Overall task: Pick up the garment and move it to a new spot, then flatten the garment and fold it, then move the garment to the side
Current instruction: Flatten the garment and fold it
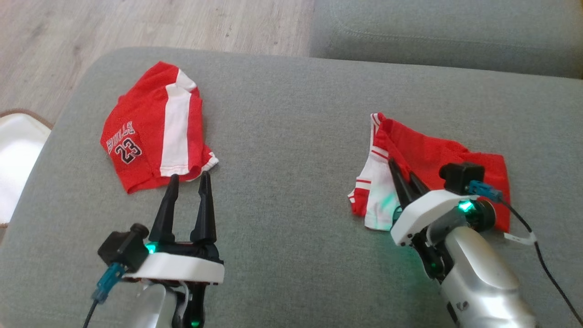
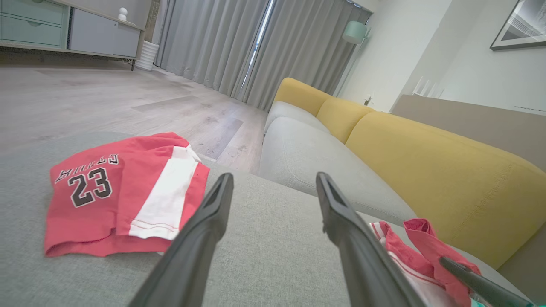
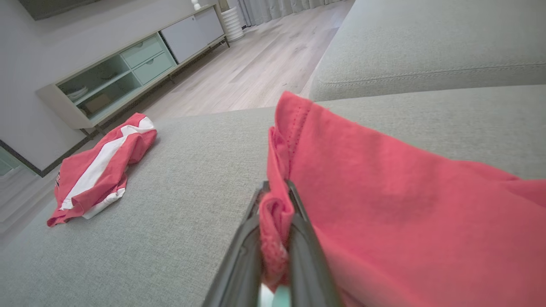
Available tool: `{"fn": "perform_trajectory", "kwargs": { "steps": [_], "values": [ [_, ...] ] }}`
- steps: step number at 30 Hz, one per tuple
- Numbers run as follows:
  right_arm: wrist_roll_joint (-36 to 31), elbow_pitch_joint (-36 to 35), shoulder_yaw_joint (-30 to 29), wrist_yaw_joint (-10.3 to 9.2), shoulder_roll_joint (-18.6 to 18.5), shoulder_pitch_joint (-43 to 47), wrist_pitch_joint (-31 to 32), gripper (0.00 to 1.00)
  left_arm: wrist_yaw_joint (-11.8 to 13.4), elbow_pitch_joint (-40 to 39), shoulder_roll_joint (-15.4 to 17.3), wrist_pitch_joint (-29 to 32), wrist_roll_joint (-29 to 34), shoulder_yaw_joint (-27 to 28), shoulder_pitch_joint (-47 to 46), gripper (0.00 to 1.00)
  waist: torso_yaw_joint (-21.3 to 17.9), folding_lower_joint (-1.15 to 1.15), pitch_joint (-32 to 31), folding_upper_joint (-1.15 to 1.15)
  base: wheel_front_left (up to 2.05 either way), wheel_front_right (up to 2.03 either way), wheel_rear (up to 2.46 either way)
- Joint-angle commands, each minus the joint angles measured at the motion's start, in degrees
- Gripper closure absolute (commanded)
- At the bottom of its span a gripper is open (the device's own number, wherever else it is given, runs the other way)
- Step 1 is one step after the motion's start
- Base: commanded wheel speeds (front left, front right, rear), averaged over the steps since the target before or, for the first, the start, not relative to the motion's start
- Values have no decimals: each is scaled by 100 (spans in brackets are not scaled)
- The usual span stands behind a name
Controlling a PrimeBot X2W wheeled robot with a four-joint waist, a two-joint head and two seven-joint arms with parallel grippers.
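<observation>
Our right tool [image 1: 401, 167] is pinching a bunched edge of the red garment [image 1: 432, 150] on the grey cushion [image 1: 291, 114] so we can lift it; left tool [image 1: 190, 176] sits spread wide, free to help flatten.

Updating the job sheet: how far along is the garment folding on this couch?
Looks done: the number 23 shorts lie folded on the left of the cushion, the left gripper beside them with jaws open. In hand: the right gripper is shut on an edge of the red garment, which lies crumpled. Left: likely flattening, folding and moving it aside.
</observation>
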Motion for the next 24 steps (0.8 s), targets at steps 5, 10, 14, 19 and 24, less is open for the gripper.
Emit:
{"fn": "perform_trajectory", "kwargs": {
  "steps": [5,10,14,19,24],
  "values": [
    [437,-12,704,-5,57,-374,-154,0,-11,-132,19,-37,7,223,-281,0,62,0,117,0,0,0,0],
    [875,-180,1354,-5,57,-436,-181,0,-15,-115,10,-37,0,281,-302,0,-31,0,137,0,0,0,0],
    [729,-88,1267,-5,57,-583,-465,0,-18,-142,4,-37,3,315,-306,0,-187,0,98,0,0,0,0],
    [115,-74,869,-5,24,-728,-788,0,-21,-246,0,-37,32,383,-296,0,-407,0,73,0,0,0,0],
    [-752,-550,7,-5,-203,-538,-941,0,-19,-406,42,-37,458,377,-304,0,-662,0,47,0,0,0,0]
  ]
}}
